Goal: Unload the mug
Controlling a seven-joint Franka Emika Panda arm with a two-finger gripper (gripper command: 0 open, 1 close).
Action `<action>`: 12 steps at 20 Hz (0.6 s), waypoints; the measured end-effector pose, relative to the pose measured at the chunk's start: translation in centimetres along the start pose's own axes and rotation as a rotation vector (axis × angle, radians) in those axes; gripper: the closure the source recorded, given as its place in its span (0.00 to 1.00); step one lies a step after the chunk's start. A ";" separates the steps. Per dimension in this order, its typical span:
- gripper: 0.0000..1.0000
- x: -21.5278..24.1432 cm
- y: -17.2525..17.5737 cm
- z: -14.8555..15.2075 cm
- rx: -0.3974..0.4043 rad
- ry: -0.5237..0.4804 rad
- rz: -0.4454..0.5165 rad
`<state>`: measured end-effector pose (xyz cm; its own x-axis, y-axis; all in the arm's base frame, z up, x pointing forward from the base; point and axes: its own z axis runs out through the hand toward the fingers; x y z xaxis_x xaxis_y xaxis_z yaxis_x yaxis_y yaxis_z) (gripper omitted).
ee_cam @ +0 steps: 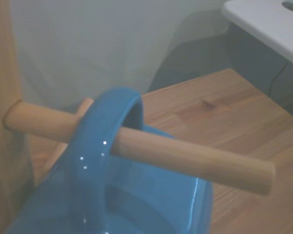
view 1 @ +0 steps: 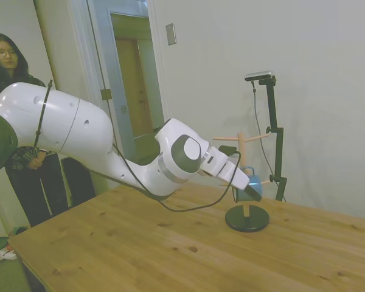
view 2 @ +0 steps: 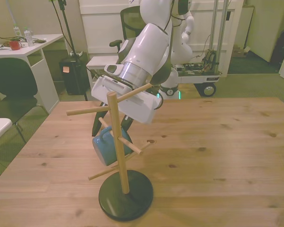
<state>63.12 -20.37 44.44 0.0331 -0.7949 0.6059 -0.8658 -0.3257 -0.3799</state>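
Blue mug (view 2: 105,145) (pincer (view 1: 253,190) fingers hidden) hangs on peg (ee_cam: 185,156).

Light-blue ceramic-looking mug (ee_cam: 122,195): glossy glaze, smooth, specular highlights on loop handle. Pale wooden mug tree (view 2: 118,142): smooth matt dowels, bare finish; round black base (view 2: 126,195) matt. Knotty pine-plank tabletop (view 2: 217,156): satin, visible grain. White robot arm (view 1: 79,137): smooth glossy plastic shell.

No readable text or labels appear anywhere.

A blue mug (view 2: 104,144) hangs on a pale wooden rack (view 2: 119,142) with a black base (view 2: 126,195).
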 end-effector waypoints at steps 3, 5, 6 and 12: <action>1.00 -0.2 -0.2 -0.1 0.003 -0.005 0.001; 1.00 -0.3 -0.3 -0.1 0.005 -0.007 0.001; 1.00 -0.3 -0.3 -0.2 0.005 -0.007 0.001; 1.00 -0.4 -0.3 -0.2 0.006 -0.010 0.005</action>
<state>63.30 -19.85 44.48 0.0343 -0.8016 0.5969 -0.8630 -0.3250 -0.3868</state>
